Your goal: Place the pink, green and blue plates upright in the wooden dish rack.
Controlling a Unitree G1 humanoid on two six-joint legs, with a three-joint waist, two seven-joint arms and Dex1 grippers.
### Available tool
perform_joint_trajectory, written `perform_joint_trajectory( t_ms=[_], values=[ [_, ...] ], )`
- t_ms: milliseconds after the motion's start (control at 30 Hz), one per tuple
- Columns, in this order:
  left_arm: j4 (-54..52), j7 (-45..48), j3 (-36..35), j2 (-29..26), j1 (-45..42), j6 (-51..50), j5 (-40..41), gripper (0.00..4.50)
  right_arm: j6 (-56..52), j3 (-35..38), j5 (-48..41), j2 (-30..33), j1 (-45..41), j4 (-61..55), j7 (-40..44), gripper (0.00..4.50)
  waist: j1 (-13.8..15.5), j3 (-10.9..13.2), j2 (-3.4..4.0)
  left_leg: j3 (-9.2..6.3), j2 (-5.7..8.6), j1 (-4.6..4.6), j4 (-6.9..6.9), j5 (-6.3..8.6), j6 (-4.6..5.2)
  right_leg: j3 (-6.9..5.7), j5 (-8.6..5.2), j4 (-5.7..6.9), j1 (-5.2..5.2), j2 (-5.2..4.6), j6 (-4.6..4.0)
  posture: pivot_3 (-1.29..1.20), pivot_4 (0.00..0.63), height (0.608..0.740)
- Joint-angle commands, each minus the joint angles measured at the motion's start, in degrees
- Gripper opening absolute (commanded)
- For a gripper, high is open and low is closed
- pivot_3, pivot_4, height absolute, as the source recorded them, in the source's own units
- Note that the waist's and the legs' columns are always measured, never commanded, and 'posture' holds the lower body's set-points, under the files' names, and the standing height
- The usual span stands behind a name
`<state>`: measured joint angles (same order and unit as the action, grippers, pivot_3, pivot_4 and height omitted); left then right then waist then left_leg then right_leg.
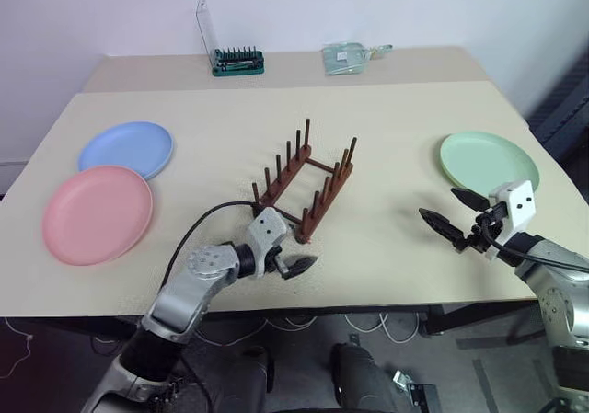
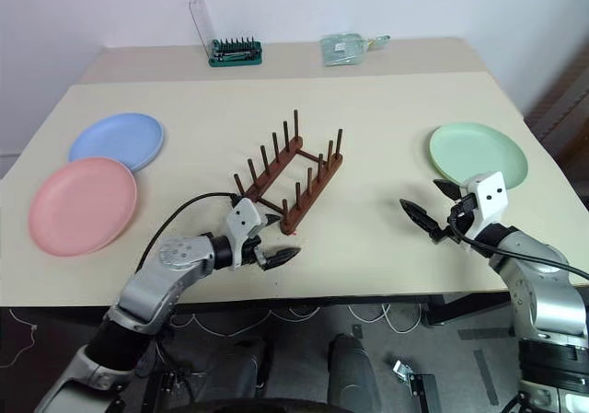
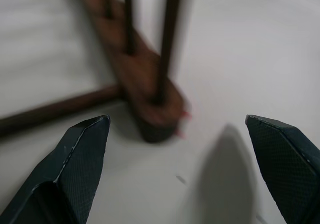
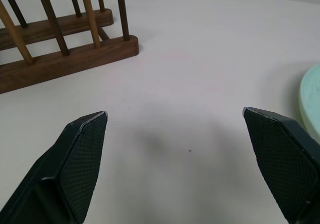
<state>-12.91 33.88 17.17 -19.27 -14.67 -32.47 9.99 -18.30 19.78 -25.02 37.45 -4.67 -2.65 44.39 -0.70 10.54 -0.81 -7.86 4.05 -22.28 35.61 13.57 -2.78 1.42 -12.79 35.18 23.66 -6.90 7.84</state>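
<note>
No readable txt, labels, brand marks, nos. or signs anywhere. Clear packet [image 1: 344, 57] at far edge of worktop [image 1: 386, 109] may carry print, too small to read. Green bit case [image 1: 238, 61] beside it: no legible marking. White block [image 1: 517, 201] on right wrist shows two dark dots, no chars.

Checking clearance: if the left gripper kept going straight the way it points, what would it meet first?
Probably the near end of the dark brown wooden dish rack, just ahead between the open left gripper jaws.
</note>
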Motion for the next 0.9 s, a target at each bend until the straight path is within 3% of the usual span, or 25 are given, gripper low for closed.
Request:
perform_joint_trajectory(
  t_ms=[33, 67, 167, 367, 533, 733, 900],
  values=[
    [1.5, -5.9, -0.9, 2.5, -0.4, -1.4, -2.7, 4.50, 0.7, 1.6, -0.7, 0.4, 0.0, -3.2, -1.0, 4.43, 0.0, 0.0, 0.01, 0.00, 0.00, 0.01, 0.04, 0.01, 0.01, 0.00, 0.00, 0.00, -0.03, 0.00, 0.00, 0.00, 0.150, 0.740],
    [2.0, -6.7, -1.1, 3.6, -0.4, -2.0, -2.5, 4.50, 0.6, 1.6, -0.7, 0.4, 0.1, -3.7, -1.3, 4.43, 0.0, 0.0, 0.02, 0.00, 0.00, 0.03, 0.08, 0.01, 0.02, 0.00, 0.00, 0.00, -0.08, 0.00, 0.01, 0.00, 0.150, 0.740],
    [2.2, -7.0, -1.2, 5.1, 0.0, -2.4, -1.7, 3.65, 0.0, 1.5, -0.8, 0.5, 0.3, -4.8, -2.0, 4.50, 0.1, -0.1, 0.08, 0.00, 0.01, 0.08, 0.13, 0.02, 0.02, 0.00, -0.01, 0.00, -0.16, 0.00, 0.02, 0.00, 0.150, 0.740],
    [2.5, -6.7, -1.8, 4.8, 0.3, -0.8, -2.0, 0.82, -0.8, 1.3, -1.0, 0.9, 0.0, -5.5, -2.3, 4.50, 0.1, -0.1, 0.17, 0.00, 0.02, 0.09, 0.18, 0.04, 0.07, -0.01, -0.04, -0.01, -0.19, 0.00, 0.05, 0.00, 0.150, 0.740],
    [3.8, -2.5, -1.8, 1.8, 0.3, 4.6, -2.5, 0.76, -2.0, 0.9, -1.1, 1.5, 0.2, -6.2, -1.6, 4.50, 0.1, -0.2, 0.27, 0.00, 0.02, 0.08, 0.27, 0.08, 0.13, -0.01, -0.04, -0.01, -0.22, 0.00, 0.06, 0.00, 0.150, 0.740],
    [7.3, 18.0, -3.1, -6.3, -1.8, 17.3, 4.0, 0.76, -2.9, -0.4, -0.8, 2.2, 1.2, -6.7, 0.2, 4.50, 0.1, -0.2, 0.32, 0.00, 0.02, 0.06, 0.26, 0.09, 0.13, -0.02, -0.05, -0.02, -0.21, 0.00, 0.04, 0.00, 0.150, 0.740],
    [17.7, 27.8, -1.2, -8.7, -7.6, 24.5, 2.1, 0.76, -2.8, -0.9, -0.6, 2.2, 2.4, -7.0, 0.9, 4.50, 0.2, -0.2, 0.31, -0.01, 0.03, -0.01, 0.31, 0.09, 0.14, -0.03, -0.06, -0.06, -0.21, 0.00, 0.04, 0.00, 0.150, 0.740]
  ],
)
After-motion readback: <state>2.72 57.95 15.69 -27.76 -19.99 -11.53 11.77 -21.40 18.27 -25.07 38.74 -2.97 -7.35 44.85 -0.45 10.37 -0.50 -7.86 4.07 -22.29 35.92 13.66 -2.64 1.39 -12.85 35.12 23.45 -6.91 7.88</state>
